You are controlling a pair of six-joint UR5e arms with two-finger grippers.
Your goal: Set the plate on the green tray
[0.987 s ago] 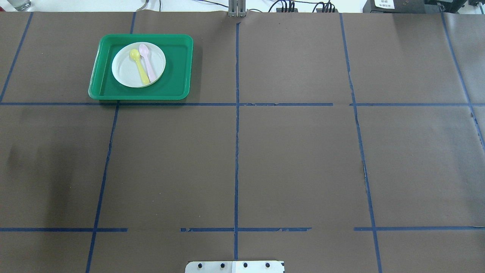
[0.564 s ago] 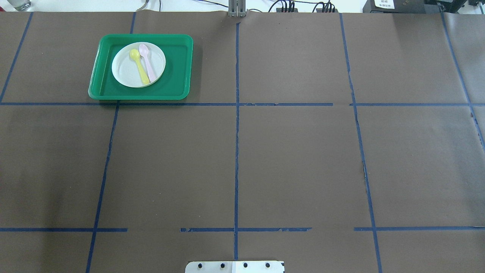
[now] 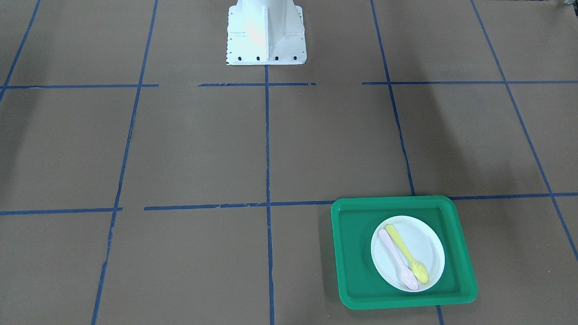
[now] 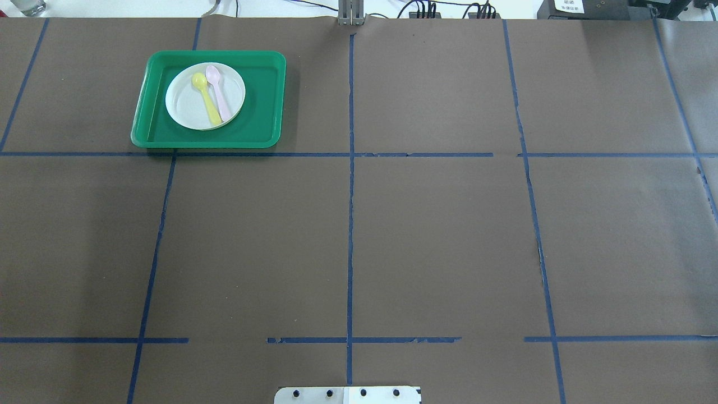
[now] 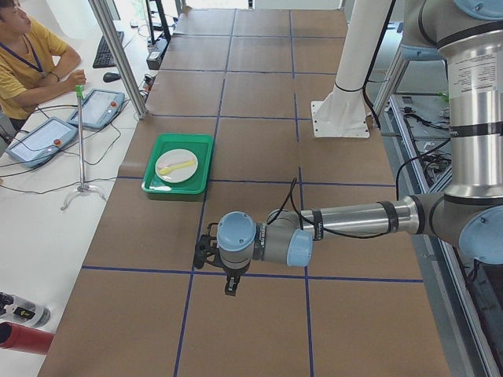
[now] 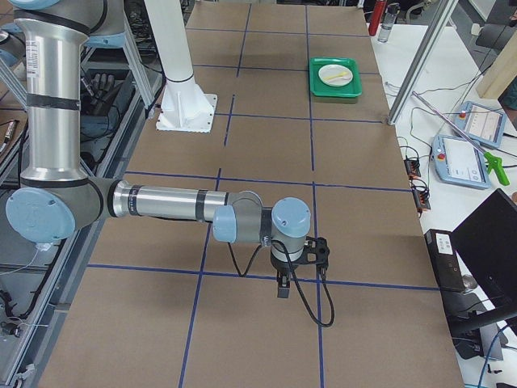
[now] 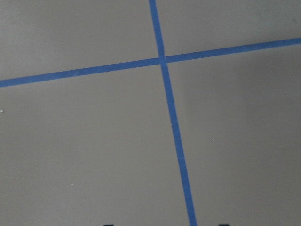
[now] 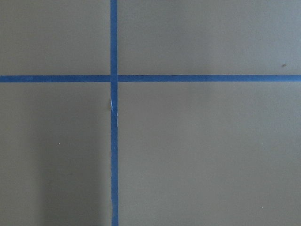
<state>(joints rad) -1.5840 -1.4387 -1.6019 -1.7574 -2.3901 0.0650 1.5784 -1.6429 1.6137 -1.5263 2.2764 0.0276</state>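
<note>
One plate (image 4: 182,105), one green tray (image 4: 263,101), two spoons (pale pink spoon (image 4: 220,96), yellow spoon (image 4: 207,102)). The plate is small, round and white. It sits inside the tray on the robot's far left of the table (image 4: 437,235), with both spoons lying side by side on it. The left gripper (image 5: 229,284) and right gripper (image 6: 283,288) hang over the table, well apart from the tray. The left one is open; I cannot tell the right one's jaw width.
</note>
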